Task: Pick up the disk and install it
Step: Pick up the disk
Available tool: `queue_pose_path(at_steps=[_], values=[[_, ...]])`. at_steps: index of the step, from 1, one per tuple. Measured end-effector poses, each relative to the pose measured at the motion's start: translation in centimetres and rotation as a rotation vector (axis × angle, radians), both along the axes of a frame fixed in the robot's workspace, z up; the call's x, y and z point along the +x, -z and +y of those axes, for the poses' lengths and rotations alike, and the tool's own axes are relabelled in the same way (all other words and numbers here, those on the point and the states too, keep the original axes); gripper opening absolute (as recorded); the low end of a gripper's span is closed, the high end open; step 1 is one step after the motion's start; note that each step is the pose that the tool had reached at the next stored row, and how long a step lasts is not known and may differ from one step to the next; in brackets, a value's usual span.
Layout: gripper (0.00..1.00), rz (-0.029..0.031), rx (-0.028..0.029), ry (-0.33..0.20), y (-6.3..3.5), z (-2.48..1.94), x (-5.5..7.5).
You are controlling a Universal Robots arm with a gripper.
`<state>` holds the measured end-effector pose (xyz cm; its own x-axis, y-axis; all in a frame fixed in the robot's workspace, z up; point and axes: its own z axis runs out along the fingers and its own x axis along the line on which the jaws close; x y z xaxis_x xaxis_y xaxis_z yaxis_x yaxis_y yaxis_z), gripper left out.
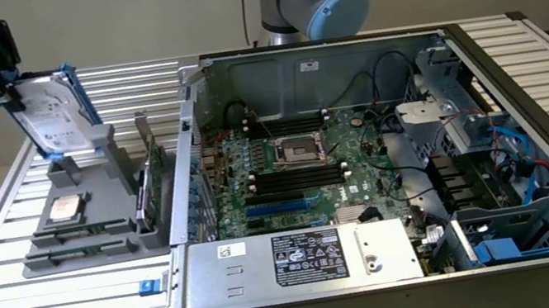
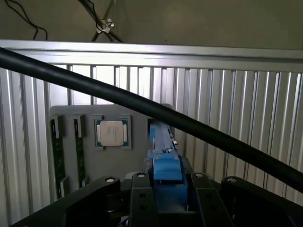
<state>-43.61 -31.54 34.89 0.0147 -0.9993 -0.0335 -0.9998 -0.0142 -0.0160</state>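
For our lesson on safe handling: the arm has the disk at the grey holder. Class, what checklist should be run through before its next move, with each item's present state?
1. Grip: the gripper is shut on the disk, blue carrier between its fingers: ok.
2. The disk stands on edge, roughly upright: ok.
3. The disk's lower end is free of the grey holder: cannot tell.
4. The computer case lies open: ok.
5. The drive bay has a free slot: cannot tell.
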Motion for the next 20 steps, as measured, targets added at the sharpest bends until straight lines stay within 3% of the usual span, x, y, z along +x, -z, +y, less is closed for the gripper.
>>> queue_pose_path(at_steps=[20], values=[[0.33, 0.0007, 0.0163, 0.0, -7.45, 0.0, 4.1]])
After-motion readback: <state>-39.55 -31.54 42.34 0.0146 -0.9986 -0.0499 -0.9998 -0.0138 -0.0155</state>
